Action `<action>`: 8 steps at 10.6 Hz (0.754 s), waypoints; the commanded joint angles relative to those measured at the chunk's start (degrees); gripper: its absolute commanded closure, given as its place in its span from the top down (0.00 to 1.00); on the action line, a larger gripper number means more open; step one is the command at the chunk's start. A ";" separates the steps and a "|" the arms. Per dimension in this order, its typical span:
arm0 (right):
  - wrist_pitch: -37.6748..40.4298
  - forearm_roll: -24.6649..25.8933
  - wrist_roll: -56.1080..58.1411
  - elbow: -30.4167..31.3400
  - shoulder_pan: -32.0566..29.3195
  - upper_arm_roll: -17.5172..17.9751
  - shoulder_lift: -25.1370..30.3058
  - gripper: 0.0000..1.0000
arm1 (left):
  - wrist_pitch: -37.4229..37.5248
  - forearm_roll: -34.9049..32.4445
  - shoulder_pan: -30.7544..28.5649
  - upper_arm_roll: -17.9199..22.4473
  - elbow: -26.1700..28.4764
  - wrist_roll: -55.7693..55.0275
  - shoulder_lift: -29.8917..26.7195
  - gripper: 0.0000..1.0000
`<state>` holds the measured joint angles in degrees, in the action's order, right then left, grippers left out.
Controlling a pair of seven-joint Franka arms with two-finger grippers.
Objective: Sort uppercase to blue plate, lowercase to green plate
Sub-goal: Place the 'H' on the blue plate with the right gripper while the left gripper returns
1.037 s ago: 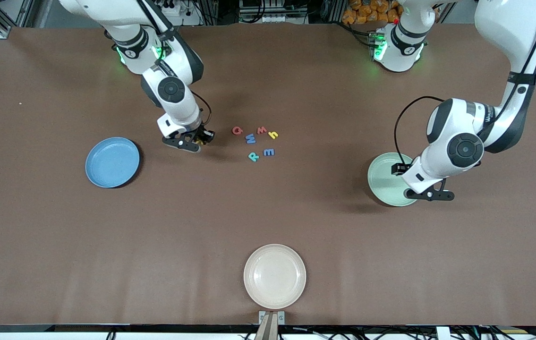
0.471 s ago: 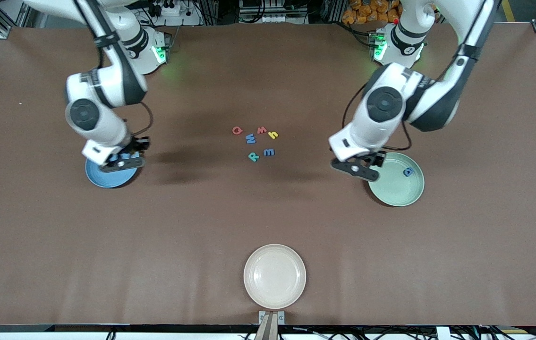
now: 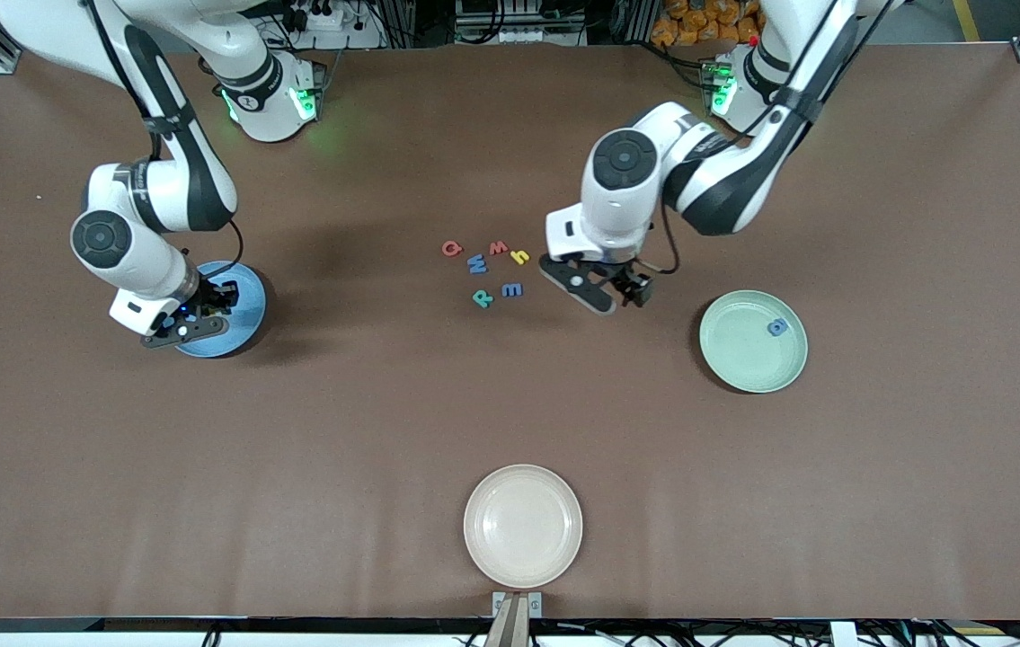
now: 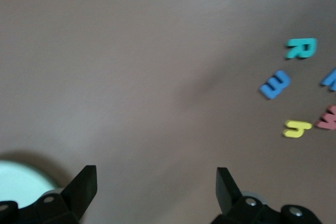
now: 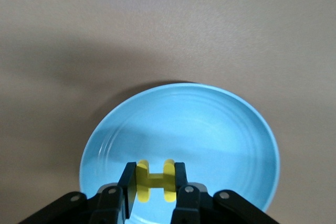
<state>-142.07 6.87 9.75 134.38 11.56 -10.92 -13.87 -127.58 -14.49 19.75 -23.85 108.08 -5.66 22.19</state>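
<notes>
Presently the yellow H (image 5: 152, 180) is held pinched in the right gripper (image 5: 152, 192) over the blue plate (image 5: 236, 145), near the plate's middle in the front view. Release is best made low and near the plate's centre, so the light foam is not bounced over the rim. The left gripper (image 4: 156, 192), jaws spread wide and empty, is stationed at 3 o'clock of the letter cluster (image 3: 490, 270), short of the green plate (image 3: 743, 359).

1. 3 plates counted: blue plate (image 3: 240, 310), green plate (image 3: 743, 355), cream plate (image 3: 523, 526).
2. 8 foam letters counted: 6 on table (image 3: 492, 270), 1 in green plate, 1 yellow H (image 5: 153, 181) over blue plate.
3. 2 arms seen.
</notes>
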 commanded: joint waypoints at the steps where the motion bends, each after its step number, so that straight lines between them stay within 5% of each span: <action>1: -0.50 0.25 0.53 0.27 -1.01 0.20 -0.19 0.58 | -2.85 -5.17 3.00 0.03 -4.43 1.53 6.26 1.00; 8: 6.71 -5.91 -8.73 -0.17 1.53 3.34 6.57 0.58 | -5.74 -10.46 10.48 0.03 -9.38 3.20 15.86 1.00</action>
<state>-137.15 1.81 6.97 133.41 11.91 -9.80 -10.68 -132.63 -22.71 29.47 -23.87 100.56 -3.39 36.46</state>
